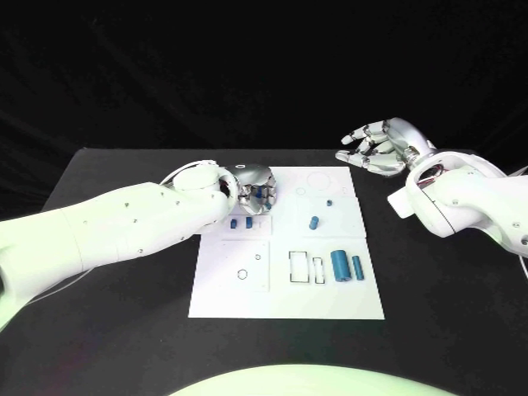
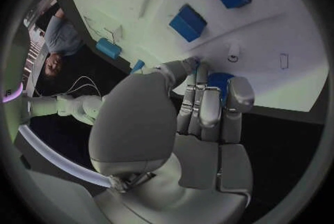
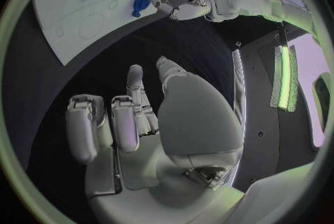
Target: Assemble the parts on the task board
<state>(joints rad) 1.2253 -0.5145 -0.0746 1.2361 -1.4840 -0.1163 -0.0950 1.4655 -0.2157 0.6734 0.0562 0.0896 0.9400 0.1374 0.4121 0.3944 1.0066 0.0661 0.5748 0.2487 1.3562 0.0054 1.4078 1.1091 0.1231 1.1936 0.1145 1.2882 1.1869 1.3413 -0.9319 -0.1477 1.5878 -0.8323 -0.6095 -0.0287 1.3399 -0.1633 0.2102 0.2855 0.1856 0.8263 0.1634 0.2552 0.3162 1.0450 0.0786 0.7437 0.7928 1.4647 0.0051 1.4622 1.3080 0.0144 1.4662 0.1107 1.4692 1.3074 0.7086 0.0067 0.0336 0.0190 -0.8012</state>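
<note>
Centre of the head view: black table (image 1: pixel 121 330), matte, with a dark backdrop behind it.

Task board (image 1: pixel 234 301): white plate lying flat mid-table, printed with thin outlines, among them rectangles at lower centre and small rings at lower left.

Parts, blue:
- two cylinders lying (image 1: pixel 347 267) side by side at the board's lower right, just beside the rectangle outlines;
- one small oblong piece (image 1: pixel 315 221) near the board's centre;
- one tiny piece (image 1: pixel 330 201) above it, toward the upper right;
- two short blocks (image 1: pixel 242 223) at the board's left, directly below the left hand; in the left wrist view they appear as two blue blocks (image 2: pixel 209 6) on the white surface beyond the fingers.

Left hand (image 1: pixel 253 186): over the board's upper left part, palm turned down, white arm entering from the left edge of the frame. In the left wrist view its fingers (image 2: pixel 209 112) are curled together with their tips down at the board, and a blue part (image 2: pixel 221 80) shows just behind them, touching them. That piece is gripped.

Right hand (image 1: pixel 383 147): upper right of the head view, off the board and beyond its far right corner, above the black table. Fingers loosely bent and spread apart, palm bare, holding nothing; the right wrist view shows the same hand (image 3: pixel 139 123) with separated fingers over the dark tabletop.
</note>
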